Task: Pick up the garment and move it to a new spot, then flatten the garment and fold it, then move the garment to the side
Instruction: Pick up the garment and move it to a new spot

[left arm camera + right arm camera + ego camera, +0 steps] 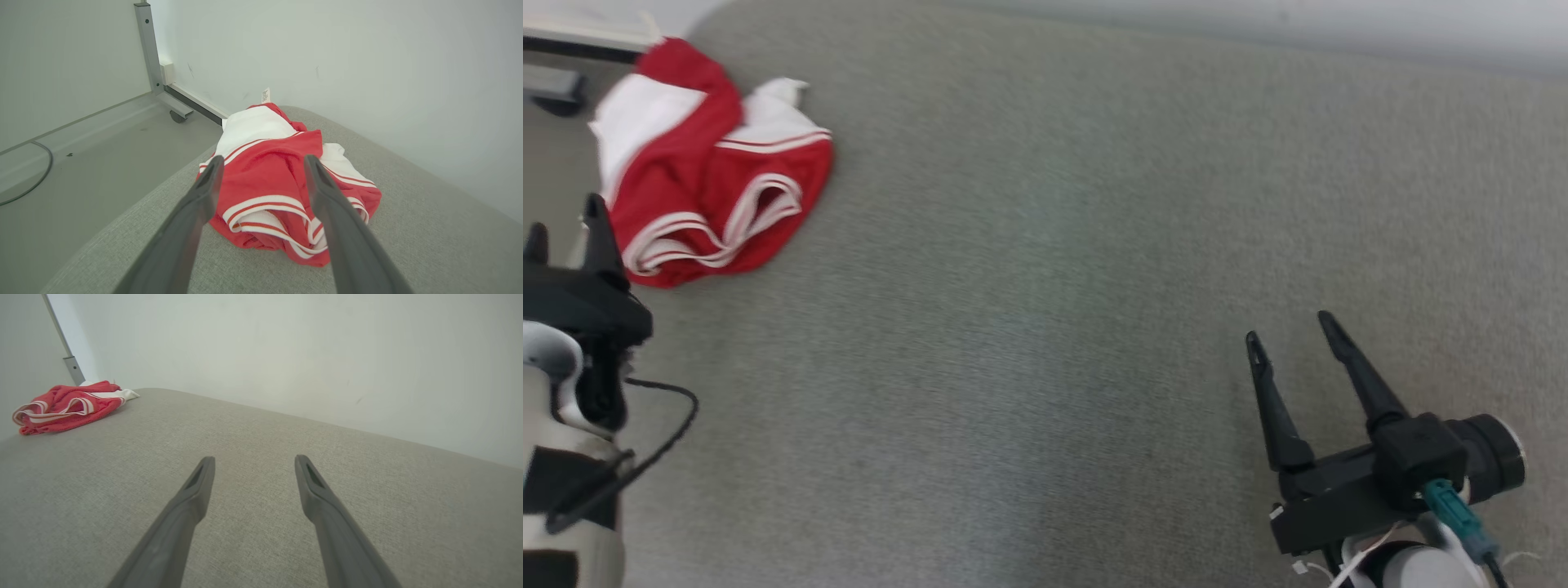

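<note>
1. Red garment (707,171) lies at 10 o'clock, by the grey pad's (1045,286) corner edge. If you nudge it, it may slide off.
2. If you pinch only one loose hem, it could slip free.
3. Your left gripper (263,160) hovers spread just short of it. The right gripper (1290,328), at 4 o'clock, is spread and empty.
4. It looks crumpled, with overlapping folds, white panels and striped trim.

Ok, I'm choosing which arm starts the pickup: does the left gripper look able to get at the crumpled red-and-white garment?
Probably yes. The left gripper is open and points straight at the red-and-white garment, which lies close ahead on the grey padded surface with nothing between them.
</note>
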`<state>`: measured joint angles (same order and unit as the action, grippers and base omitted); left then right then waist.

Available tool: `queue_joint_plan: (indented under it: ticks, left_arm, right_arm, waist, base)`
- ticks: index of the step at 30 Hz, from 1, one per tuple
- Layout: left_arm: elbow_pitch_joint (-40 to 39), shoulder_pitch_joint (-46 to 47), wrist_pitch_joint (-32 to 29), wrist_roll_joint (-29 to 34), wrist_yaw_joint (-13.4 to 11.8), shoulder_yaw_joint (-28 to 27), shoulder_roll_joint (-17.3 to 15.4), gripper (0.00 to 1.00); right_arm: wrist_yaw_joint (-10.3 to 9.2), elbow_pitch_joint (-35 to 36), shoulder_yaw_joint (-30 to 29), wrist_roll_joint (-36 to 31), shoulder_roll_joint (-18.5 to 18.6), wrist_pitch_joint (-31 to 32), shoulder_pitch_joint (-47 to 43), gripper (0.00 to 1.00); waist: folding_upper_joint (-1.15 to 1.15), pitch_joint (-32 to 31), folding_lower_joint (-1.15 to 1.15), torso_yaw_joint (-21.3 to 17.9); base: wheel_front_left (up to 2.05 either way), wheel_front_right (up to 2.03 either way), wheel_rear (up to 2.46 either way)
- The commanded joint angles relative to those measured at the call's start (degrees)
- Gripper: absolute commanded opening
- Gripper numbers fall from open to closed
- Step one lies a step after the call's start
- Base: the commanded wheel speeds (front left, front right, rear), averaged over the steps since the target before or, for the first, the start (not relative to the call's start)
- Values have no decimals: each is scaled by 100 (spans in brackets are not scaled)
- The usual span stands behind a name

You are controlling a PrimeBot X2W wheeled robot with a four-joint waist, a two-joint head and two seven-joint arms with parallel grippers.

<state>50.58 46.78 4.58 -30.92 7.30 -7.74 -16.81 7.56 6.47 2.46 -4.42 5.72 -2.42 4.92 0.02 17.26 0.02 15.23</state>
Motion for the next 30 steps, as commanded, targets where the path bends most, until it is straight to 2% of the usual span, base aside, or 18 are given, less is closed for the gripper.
queue_joint_plan:
  ticks: [1, 6, 10, 16, 21, 22, 23, 30]
  left_arm:
    - [133, 189, -60, 13, -86, -17, -85, 100]
    - [664, 722, -296, 43, -247, -13, -344, 100]
    - [1119, 1090, -732, -155, -422, -132, -396, 100]
    - [1527, 1424, -1169, -309, -492, -125, -244, 100]
    - [1783, 1408, -1621, -303, -397, -5, -92, 100]
    - [1796, 1371, -1645, -246, -383, 49, -95, 36]
    - [1810, 1321, -1661, -215, -368, 82, -124, 0]
    - [1657, 1105, -1709, -130, -332, 192, -496, 0]
  right_arm:
    - [-16, 130, -26, -26, 37, 47, -28, 100]
    - [-15, 646, -27, -60, 59, 176, -190, 100]
    - [-15, 890, -2, -72, 24, 197, -239, 100]
    - [-15, 913, 65, -10, -6, 178, -142, 100]
    - [-15, 782, 158, 42, -41, 122, -68, 100]
    - [-15, 744, 179, 57, -54, 94, -41, 100]
    - [-16, 682, 195, 76, -61, 79, -22, 100]
    - [-15, 214, 343, 194, -143, -146, 96, 100]
  waist:
    - [-2, 1155, -2, -1009]
    - [-2, 1580, -2, -1201]
    - [-2, 1785, -2, -1296]
    - [-2, 1830, -2, -1313]
    - [-2, 1707, -2, -1301]
    - [-2, 1655, -2, -1293]
    - [-2, 1593, -2, -1289]
    - [-2, 916, -2, -1256]
  base:
    - [0, 0, 0]
    - [0, 0, 0]
    - [0, 0, 0]
    - [0, 0, 0]
    - [0, 0, 0]
    - [0, 0, 0]
    - [0, 0, 0]
    - [0, 0, 0]
